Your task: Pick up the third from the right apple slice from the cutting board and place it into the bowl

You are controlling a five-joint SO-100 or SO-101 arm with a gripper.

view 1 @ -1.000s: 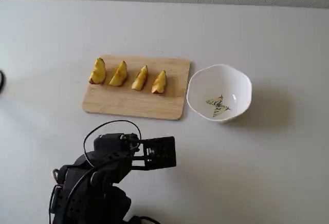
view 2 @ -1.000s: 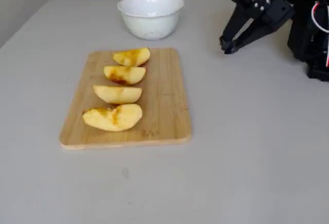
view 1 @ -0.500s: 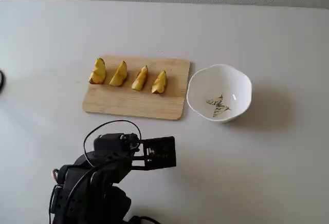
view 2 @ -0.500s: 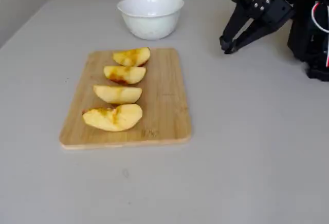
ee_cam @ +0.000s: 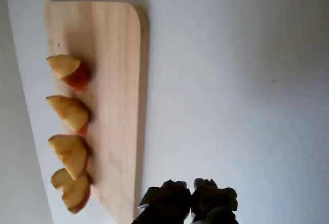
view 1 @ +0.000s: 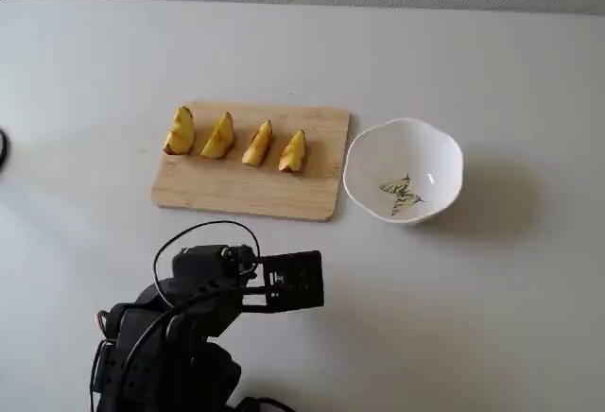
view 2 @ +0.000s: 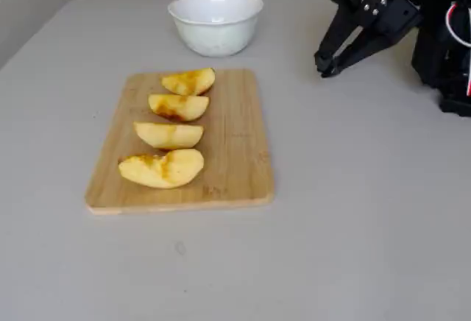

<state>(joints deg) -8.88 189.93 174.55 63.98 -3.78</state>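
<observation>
The light wooden rectangular cutting board [view 1: 248, 179] lies on the pale grey table [view 1: 492, 289] with four apple wedges in a row along its far edge. The pale-yellow apple slice [view 1: 218, 136], third from the right in a fixed view, rests on the board between the chunkier wedge [view 1: 180, 131] and a slimmer one [view 1: 257, 144]. The round white ceramic bowl [view 1: 404, 170] stands at the board's 3 o'clock, just beside it. The black two-finger gripper [view 2: 325, 65] hangs at the board's 6 o'clock, well apart, fingertips together and empty
</observation>
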